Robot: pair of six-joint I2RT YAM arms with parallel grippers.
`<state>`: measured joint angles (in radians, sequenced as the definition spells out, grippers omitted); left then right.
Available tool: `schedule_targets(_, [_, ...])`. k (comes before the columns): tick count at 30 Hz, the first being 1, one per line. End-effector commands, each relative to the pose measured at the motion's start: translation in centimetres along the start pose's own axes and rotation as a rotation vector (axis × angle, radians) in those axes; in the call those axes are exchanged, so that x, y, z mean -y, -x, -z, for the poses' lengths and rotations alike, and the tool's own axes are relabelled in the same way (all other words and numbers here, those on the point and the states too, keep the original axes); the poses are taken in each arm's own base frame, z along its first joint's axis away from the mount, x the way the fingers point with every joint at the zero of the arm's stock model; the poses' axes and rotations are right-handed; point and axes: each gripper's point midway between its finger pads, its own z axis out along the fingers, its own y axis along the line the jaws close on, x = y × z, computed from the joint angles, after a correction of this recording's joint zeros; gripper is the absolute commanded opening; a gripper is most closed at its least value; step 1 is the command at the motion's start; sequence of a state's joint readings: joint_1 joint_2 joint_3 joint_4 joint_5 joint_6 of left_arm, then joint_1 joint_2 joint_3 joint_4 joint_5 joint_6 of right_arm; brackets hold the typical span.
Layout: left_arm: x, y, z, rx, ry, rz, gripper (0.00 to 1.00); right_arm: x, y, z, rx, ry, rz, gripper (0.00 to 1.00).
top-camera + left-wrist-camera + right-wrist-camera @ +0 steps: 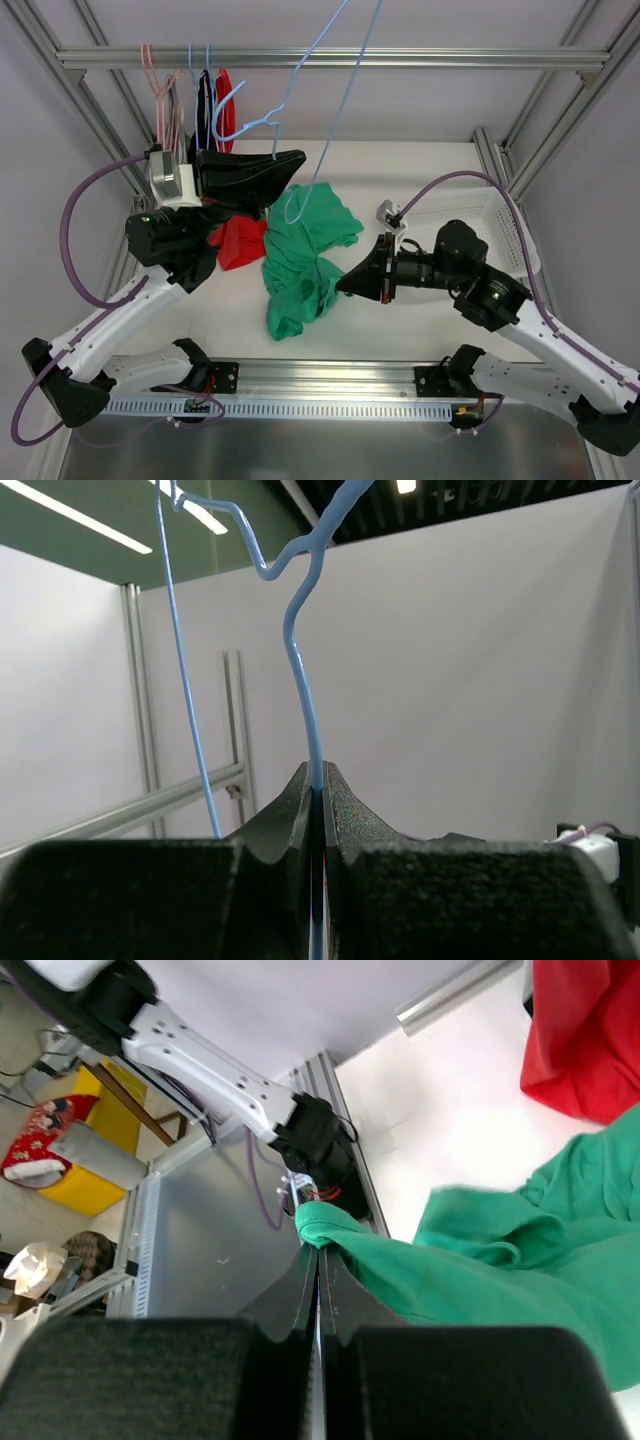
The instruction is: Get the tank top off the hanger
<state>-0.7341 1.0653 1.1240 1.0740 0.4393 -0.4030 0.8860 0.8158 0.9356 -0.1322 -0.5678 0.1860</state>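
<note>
A green tank top (300, 255) hangs bunched, free of a light blue wire hanger (262, 124), over the middle of the table. My left gripper (293, 159) is shut on the hanger's wire, which runs up between its jaws in the left wrist view (306, 680). My right gripper (346, 285) is shut on a fold of the tank top at its right side. In the right wrist view the green fabric (480, 1270) bunches at the fingertips (306, 1272) and stretches off to the right.
A red garment (240, 242) lies left of the tank top, also seen in the right wrist view (585, 1030). Pink hangers (160, 90) and dark and red clothes (215, 105) hang from the top rail (400, 58). A white basket (485, 215) stands at the right.
</note>
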Motion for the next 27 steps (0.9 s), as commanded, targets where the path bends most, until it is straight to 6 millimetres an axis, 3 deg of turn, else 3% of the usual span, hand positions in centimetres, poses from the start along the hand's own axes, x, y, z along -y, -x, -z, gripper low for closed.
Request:
schedule_targets(1, [0.2, 1.4, 1.1, -0.017, 0.051, -0.082, 0.00, 2.2, 0.2, -1.5, 0.007, -0.093, 0.050, 0.00])
schedule_targets(2, [-0.5, 0.6, 1.7, -0.078, 0.109, -0.058, 0.00, 3.7, -0.4, -2.1, -0.016, -0.149, 0.034, 0.00])
schedule_targets(4, [-2.4, -2.1, 4.9, -0.236, 0.296, 0.020, 0.00, 7.1, -0.5, -2.4, -0.002, -0.305, 0.008, 0.00])
schedule_targets(7, [-2.6, -5.3, 10.5, -0.354, 0.456, 0.114, 0.00, 9.7, -1.8, -3.5, -0.041, -0.393, -0.038, 0.78])
schedule_targets(8, [-2.2, -4.5, 12.0, -0.338, 0.496, 0.126, 0.00, 10.0, -1.9, -3.6, -0.042, -0.402, -0.046, 0.99])
schedule_targets(12, [-1.3, -9.5, 19.1, -0.483, 0.640, 0.266, 0.00, 12.0, -1.8, -2.1, -0.023, -0.535, -0.021, 1.00])
schedule_targets(15, [-0.7, -11.6, 23.3, -0.565, 0.741, 0.327, 0.00, 12.6, -1.2, 0.0, 0.001, -0.605, 0.000, 0.99])
schedule_targets(18, [-1.0, -12.4, 25.6, -0.612, 0.828, 0.339, 0.00, 13.2, -0.5, 1.6, 0.047, -0.652, 0.004, 0.99])
schedule_targets(20, [-1.7, -12.6, 25.4, -0.643, 0.864, 0.334, 0.00, 13.3, -0.4, 2.0, 0.057, -0.661, 0.000, 1.00])
schedule_targets(22, [-2.7, -11.3, 24.4, -0.647, 0.918, 0.311, 0.00, 13.4, -0.4, 2.3, 0.059, -0.663, 0.002, 1.00])
schedule_targets(23, [-3.6, -12.1, 24.2, -0.683, 0.951, 0.304, 0.00, 13.2, -0.3, 2.4, 0.058, -0.662, 0.005, 1.00])
schedule_targets(24, [-4.1, -10.6, 22.6, -0.657, 0.948, 0.284, 0.00, 13.2, -0.2, 2.4, 0.057, -0.663, 0.007, 0.99])
schedule_targets(26, [-5.9, -11.0, 21.9, -0.682, 0.992, 0.231, 0.00, 13.0, 0.1, 2.7, 0.060, -0.664, 0.018, 0.99])
schedule_targets(27, [-6.6, -9.7, 20.4, -0.652, 0.993, 0.203, 0.00, 12.9, 0.3, 2.9, 0.065, -0.665, 0.020, 1.00])
